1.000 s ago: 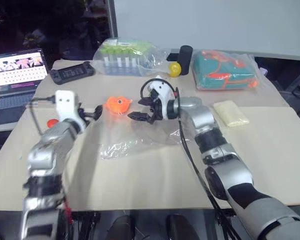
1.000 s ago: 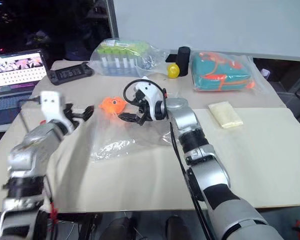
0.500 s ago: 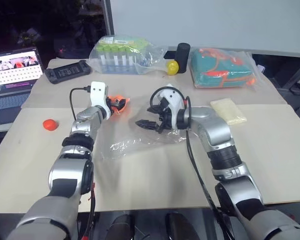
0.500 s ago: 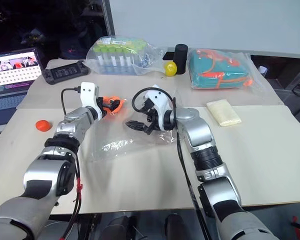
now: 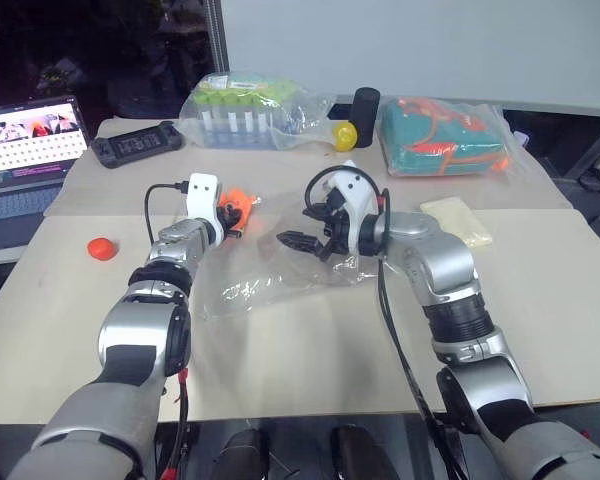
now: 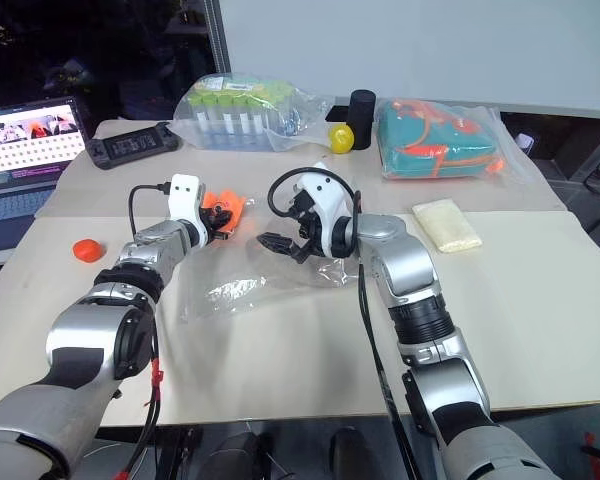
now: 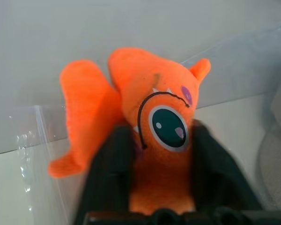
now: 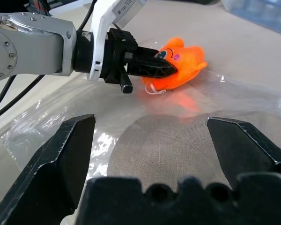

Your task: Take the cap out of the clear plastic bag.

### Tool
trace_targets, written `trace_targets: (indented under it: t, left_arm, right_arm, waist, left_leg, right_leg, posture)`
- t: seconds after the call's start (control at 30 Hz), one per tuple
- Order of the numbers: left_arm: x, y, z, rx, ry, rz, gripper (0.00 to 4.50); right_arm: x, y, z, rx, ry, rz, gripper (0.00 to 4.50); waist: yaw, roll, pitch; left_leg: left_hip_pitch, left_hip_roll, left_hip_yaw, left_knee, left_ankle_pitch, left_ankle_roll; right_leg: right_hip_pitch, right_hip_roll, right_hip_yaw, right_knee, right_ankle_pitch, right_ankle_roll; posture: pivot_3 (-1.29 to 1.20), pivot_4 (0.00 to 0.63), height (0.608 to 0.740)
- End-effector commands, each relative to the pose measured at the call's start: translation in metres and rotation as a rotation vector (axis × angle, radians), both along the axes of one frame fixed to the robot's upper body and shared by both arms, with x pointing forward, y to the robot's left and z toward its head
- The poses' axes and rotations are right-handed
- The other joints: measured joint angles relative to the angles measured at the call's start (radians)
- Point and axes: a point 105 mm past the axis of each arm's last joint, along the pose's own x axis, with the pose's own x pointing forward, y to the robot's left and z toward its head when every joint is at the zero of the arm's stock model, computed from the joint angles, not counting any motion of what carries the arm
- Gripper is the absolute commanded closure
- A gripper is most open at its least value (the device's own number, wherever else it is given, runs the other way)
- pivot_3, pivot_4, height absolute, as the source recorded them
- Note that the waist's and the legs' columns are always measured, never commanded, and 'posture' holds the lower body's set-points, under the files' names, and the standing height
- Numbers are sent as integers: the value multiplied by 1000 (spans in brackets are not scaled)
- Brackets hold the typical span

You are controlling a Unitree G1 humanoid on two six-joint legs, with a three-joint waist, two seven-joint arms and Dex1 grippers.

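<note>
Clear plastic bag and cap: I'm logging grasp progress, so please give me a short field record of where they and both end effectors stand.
cap: grey woven fabric, near the right end effector
left end effector: shut on the orange plush
right end effector: open, over the bag, holding nothing
clear plastic bag: limp and crinkled, flat on the table
cap inside bag: cannot tell

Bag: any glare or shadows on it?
Left eye view: white glare streaks along the bag's near edge. Right wrist view: the orange plush throws an orange glow on the film, with the grey cap nearer the right gripper.
</note>
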Motion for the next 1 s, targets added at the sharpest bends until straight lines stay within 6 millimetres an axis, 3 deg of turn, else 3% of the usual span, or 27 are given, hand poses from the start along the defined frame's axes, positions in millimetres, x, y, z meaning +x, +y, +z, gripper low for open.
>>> trace_targets:
  t: [0.03, 0.17, 0.33, 0.53, 0.7, 0.8, 1.0]
  left_arm:
    - [3, -3, 14, -32, -57, -17, 4451]
    - [7, 42, 56, -39, -224, 213, 4451]
    - [-5, 98, 70, -67, -282, 424, 4451]
    - [-27, 151, 59, -71, -250, 582, 4451]
    - [-43, 181, 36, -137, -176, 704, 4451]
    - [-49, 191, 27, -132, -141, 744, 3458]
    - [-47, 188, 32, -145, -163, 719, 1178]
  right_arm:
    - [-4, 0, 18, 28, -55, 10, 0]
    - [-5, 8, 18, 35, -55, 34, 0]
    - [-11, 17, 19, 67, -39, 60, 0]
    - [-21, 30, 19, 112, -11, 77, 0]
    - [-24, 34, 19, 93, -23, 85, 0]
    - [-28, 39, 21, 96, -28, 98, 0]
    - [-34, 41, 23, 108, -24, 110, 0]
  waist:
    - [0, 0, 0]
    - [-4, 0, 0]
    - [-8, 0, 0]
    - [-3, 0, 0]
    - [2, 0, 0]
    - [2, -1, 0]
    - [-1, -1, 0]
  left_leg:
    - [0, 0, 0, 0, 0, 0]
    - [0, 0, -1, 2, 0, 0]
    - [0, 0, -1, 2, 0, 0]
    - [1, 0, -2, 2, 0, 0]
    - [1, 0, -3, 3, 0, -1]
    - [1, 0, -4, 4, 0, -1]
    - [0, 0, -4, 4, 0, -1]
  right_leg:
    - [0, 0, 0, 1, 0, 0]
    - [-1, 0, 0, 4, 0, 0]
    - [-2, 0, 0, 6, 0, 0]
    - [-2, 0, 0, 7, 0, 0]
    - [-2, -1, -1, 7, 0, 0]
    - [-1, -1, -2, 7, 0, 0]
    - [-1, -1, -2, 7, 0, 0]
  posture:
    - [0, 150, 740]
    - [0, 150, 740]
    - [0, 150, 740]
    - [0, 150, 740]
    - [0, 150, 740]
    - [0, 150, 740]
    - [0, 150, 740]
